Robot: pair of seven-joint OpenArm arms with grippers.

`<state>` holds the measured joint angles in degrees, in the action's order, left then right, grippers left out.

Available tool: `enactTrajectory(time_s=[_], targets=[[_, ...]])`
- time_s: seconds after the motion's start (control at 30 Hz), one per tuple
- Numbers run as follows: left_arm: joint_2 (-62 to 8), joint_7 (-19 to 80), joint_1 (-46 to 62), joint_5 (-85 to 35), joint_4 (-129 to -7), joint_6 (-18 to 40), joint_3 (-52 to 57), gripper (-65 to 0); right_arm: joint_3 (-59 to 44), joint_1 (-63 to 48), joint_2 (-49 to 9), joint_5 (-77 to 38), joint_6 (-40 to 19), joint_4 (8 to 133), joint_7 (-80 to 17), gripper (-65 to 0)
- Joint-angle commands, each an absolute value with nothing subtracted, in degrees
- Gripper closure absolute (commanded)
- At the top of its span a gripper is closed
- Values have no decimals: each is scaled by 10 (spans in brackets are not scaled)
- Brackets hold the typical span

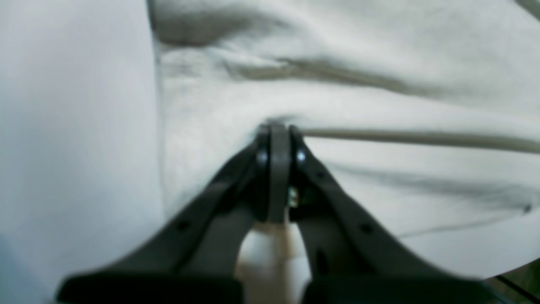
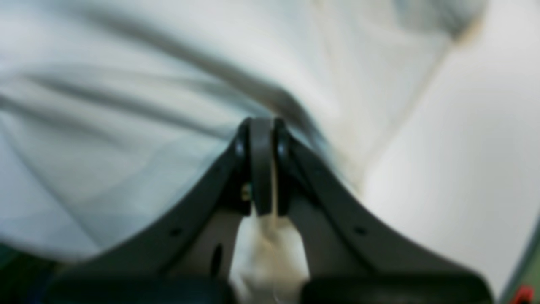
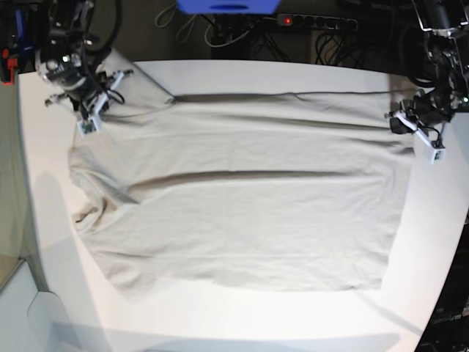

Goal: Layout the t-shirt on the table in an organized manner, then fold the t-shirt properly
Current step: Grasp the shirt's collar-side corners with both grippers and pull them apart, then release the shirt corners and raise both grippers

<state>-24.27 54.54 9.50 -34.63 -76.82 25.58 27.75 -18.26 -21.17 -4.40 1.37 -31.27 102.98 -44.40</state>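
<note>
The beige t-shirt (image 3: 242, 198) lies spread over the white table (image 3: 440, 242), with long creases across it and a rumpled sleeve at the left. At the shirt's far right corner, my left gripper (image 3: 399, 121) is shut on the t-shirt. In the left wrist view its closed jaws (image 1: 276, 128) pinch a fold of the cloth (image 1: 379, 63). My right gripper (image 3: 110, 84) is shut on the far left corner. The right wrist view shows those jaws (image 2: 261, 124) closed, with fabric (image 2: 126, 84) bunched between them. That view is blurred.
Behind the table's far edge lie a power strip (image 3: 315, 22), tangled cables and a blue object (image 3: 227, 6). Bare tabletop runs along the front (image 3: 242, 323) and right of the shirt. The table's front left edge curves.
</note>
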Motion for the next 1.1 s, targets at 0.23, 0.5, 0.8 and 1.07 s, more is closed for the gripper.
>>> enactTrajectory(time_s=[0.23,0.5,0.8,1.07], targets=[[-255,550,95,-334,-774,252,281,-2,-146,-255,-47,7,-313,1081,-432,-18],[-281,550,97,-334,-773,252,281,-2,-89,-290,-49,7,-313,1083,-432,-18],[-293,552,93,-338,-775,252,281,-2,-81,-316,-56,7,-351,1108,-432,-18],[-298,555,92,-338,-804,253,282,-2,-120,-325,-65,8,-400,1152,-432,-18]])
